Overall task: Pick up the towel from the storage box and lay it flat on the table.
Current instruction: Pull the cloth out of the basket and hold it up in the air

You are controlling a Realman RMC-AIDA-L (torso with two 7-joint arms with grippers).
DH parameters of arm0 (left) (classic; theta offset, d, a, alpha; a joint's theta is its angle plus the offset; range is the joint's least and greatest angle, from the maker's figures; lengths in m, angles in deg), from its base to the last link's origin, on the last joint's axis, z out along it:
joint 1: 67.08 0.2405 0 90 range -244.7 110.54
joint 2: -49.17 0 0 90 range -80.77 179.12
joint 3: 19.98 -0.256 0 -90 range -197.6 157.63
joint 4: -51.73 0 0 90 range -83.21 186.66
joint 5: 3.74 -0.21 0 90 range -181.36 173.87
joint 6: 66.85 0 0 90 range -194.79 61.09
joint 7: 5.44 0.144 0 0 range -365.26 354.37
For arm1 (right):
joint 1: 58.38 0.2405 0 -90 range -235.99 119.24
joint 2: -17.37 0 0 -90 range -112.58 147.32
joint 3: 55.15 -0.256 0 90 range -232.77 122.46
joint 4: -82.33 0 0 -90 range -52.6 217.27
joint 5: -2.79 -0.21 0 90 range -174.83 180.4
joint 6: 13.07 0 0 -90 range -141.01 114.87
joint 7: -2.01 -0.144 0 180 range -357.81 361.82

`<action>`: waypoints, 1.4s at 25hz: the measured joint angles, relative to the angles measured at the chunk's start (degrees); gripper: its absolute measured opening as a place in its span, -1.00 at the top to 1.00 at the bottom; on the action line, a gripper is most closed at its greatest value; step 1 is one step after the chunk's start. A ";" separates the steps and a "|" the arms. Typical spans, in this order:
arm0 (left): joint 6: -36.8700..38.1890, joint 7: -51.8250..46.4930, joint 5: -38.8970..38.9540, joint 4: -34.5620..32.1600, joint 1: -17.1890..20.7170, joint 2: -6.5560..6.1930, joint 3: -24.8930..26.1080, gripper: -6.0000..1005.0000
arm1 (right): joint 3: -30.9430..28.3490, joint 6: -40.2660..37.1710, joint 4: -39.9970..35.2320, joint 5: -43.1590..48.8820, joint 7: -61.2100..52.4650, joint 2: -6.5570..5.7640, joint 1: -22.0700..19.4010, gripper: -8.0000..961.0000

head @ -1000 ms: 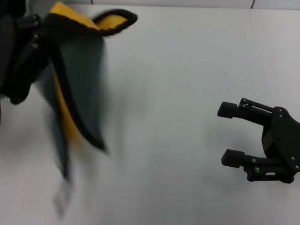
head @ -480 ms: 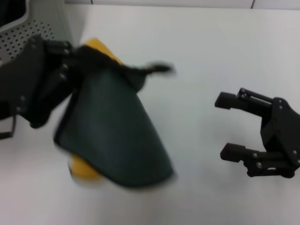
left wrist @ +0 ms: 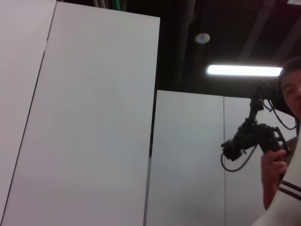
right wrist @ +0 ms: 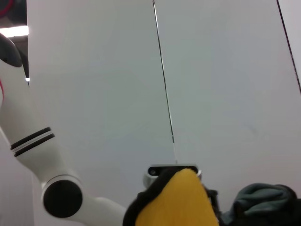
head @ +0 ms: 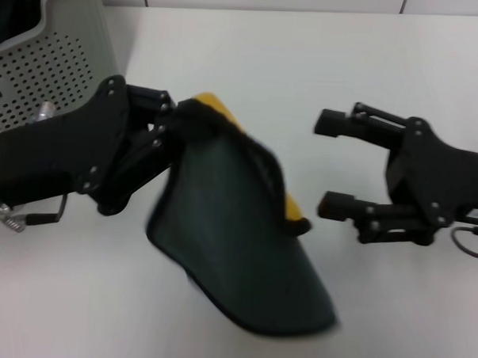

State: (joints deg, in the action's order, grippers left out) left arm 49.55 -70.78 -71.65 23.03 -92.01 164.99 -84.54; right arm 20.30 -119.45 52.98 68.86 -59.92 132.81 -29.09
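Towel (head: 236, 250) out of the box and in the air, centre to lower centre of the head frame, hanging over the table (head: 323, 80); dark green face toward the camera, yellow peeking at the top near the pinch and along the right edge; black border tracing the lower curve. Draped as a loose cone, not flat; long axis running from the pinch at upper left down to the rounded tip at lower right; tip pointing toward the frame's bottom right corner.

Left gripper (head: 168, 127) clamped on the towel's top corner, left of centre, arm reaching in from the left edge. Right gripper (head: 328, 163) right of centre, fingers spread with nothing between them, lower finger just beside the towel's right edge, whether touching cannot be told. Yellow fold (right wrist: 171, 200) filling the bottom of the right wrist frame, so towel close in front of that hand.

Box (head: 58, 56) upper left corner, behind the left arm, towel well clear of it.

Step in hand, by the look of it: the carry over the table and the hand-off of a second corner. Next move likely calls for the right gripper closing on the near edge or corner, then both pulling apart to open the cloth before lowering; one-handed lowering risks a crumpled heap.
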 joint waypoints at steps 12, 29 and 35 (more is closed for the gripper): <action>-8.11 3.09 0.51 3.65 -1.64 1.19 0.05 0.94 | 2.03 -4.73 -1.06 -1.77 0.18 0.53 -0.14 -0.80; -9.63 7.95 2.68 4.46 -1.48 3.97 2.73 0.93 | 3.28 0.99 0.45 -6.30 1.41 0.74 -2.45 -0.43; -10.73 10.09 5.96 9.15 -2.48 4.40 3.61 0.93 | 10.29 6.51 0.70 -15.35 6.12 0.75 -3.11 -0.43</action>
State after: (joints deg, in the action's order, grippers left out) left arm 38.82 -60.69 -65.70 32.17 -94.49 169.40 -80.93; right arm 30.59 -112.94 53.68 53.51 -53.79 133.56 -32.20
